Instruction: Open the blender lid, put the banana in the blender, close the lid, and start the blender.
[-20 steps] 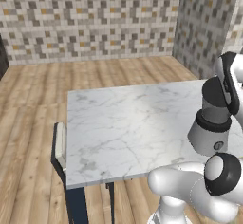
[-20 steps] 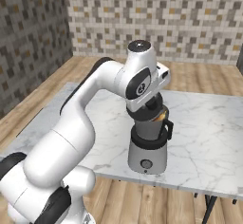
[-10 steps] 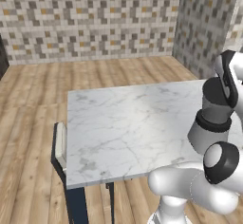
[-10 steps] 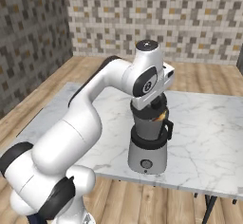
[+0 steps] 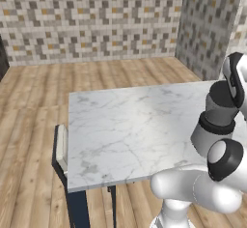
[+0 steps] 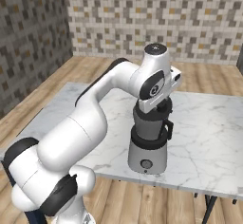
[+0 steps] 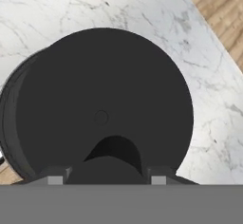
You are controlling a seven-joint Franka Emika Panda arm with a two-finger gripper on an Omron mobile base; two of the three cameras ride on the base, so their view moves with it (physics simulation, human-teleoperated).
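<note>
Matt black lid point(image 7: 104, 104), seemingly plastic; marble table point(image 5: 130, 125).

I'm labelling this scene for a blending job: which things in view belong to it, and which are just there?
Belongs to the job:
- flat round black blender lid, on the jar
- grey metallic blender with dark tapered jar
- two-finger gripper, right above the lid

Just there:
- white marble table
- chair at the table's left edge

You have one blender point(image 6: 148, 142) on one marble desk point(image 5: 130, 125), and one blender lid point(image 7: 102, 109) under the hand camera. You also get one pale chair point(image 5: 61, 147) tucked at the desk's left edge.
</note>
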